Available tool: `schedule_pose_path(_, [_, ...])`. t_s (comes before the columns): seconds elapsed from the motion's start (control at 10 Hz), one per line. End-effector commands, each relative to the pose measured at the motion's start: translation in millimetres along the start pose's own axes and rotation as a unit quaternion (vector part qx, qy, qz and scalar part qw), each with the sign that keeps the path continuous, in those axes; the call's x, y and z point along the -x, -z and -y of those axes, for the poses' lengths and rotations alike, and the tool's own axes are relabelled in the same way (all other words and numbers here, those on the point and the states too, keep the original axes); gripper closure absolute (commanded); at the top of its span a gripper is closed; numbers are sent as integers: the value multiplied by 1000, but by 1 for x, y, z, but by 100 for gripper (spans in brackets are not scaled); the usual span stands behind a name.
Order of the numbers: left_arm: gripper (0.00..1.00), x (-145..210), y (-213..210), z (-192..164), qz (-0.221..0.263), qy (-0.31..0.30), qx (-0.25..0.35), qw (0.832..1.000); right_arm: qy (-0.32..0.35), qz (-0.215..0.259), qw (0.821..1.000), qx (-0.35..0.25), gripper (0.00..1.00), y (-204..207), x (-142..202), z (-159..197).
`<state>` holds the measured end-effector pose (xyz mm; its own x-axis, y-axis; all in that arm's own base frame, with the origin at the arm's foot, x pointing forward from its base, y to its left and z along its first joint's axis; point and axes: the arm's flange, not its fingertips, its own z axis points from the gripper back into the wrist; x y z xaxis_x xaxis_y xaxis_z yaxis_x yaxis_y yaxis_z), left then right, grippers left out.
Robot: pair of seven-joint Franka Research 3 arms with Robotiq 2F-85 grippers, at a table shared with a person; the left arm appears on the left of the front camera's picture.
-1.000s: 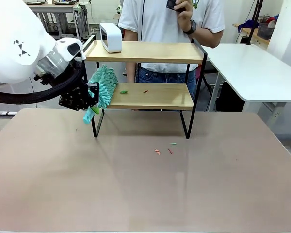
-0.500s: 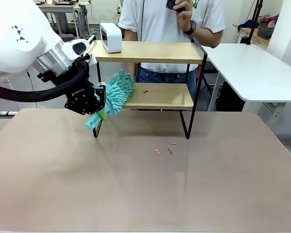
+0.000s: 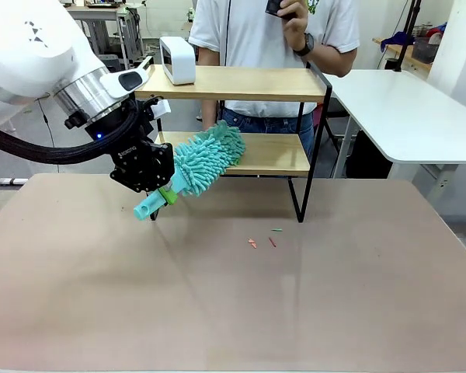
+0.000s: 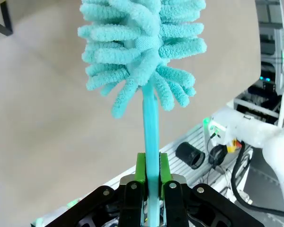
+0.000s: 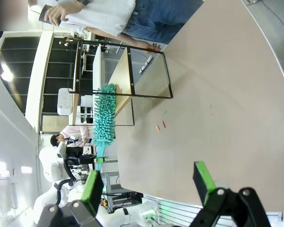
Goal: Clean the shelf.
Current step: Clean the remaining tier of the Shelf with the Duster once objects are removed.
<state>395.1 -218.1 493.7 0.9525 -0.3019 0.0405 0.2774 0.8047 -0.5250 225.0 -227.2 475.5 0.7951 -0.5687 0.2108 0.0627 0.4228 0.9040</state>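
Front view: fixed, near side, faces across tabletop [image 3: 334, 311] to shelf [image 3: 241, 81]. Left wrist: close on duster [image 4: 142, 42]. Right wrist: rolled, far off, shares both.

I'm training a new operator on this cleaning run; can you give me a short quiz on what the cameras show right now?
1. True or false: the left gripper is shut on the handle of the teal duster.
2. Multiple choice: the white box stands on A) the top board of the shelf, B) its lower board, C) the tabletop.
3. Fill in: the small red and green scraps lie on the ___, on the robot's side of the shelf.

Key: 1 true; 2 A; 3 table.
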Motion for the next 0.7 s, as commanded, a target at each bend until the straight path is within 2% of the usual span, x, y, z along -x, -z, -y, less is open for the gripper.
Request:
schedule_pose_path(0.0, [100,0,-4,3,-40,35,32,998,-13,8,1000,-14,0,1,-2,-1])
schedule_pose_path(0.1, [100,1,-7,4,-61,54,34,996,-13,8,1000,-14,0,1,-2,-1])
schedule_pose_path(0.2, [100,7,-12,4,-106,90,40,989,-13,8,1000,-14,0,1,-2,-1])
schedule_pose_path(0.3, [100,14,-16,3,-152,129,46,979,-13,8,1000,-14,0,1,-2,-1])
schedule_pose_path(0.4, [100,22,-21,3,-206,177,66,960,-13,8,1000,-14,0,1,-2,-1])
schedule_pose_path(0.5, [100,30,-26,2,-234,209,76,947,-13,8,1000,-14,0,1,-2,-1])
schedule_pose_path(0.6, [100,35,-32,2,-231,215,87,945,-13,8,1000,-14,0,1,-2,-1])
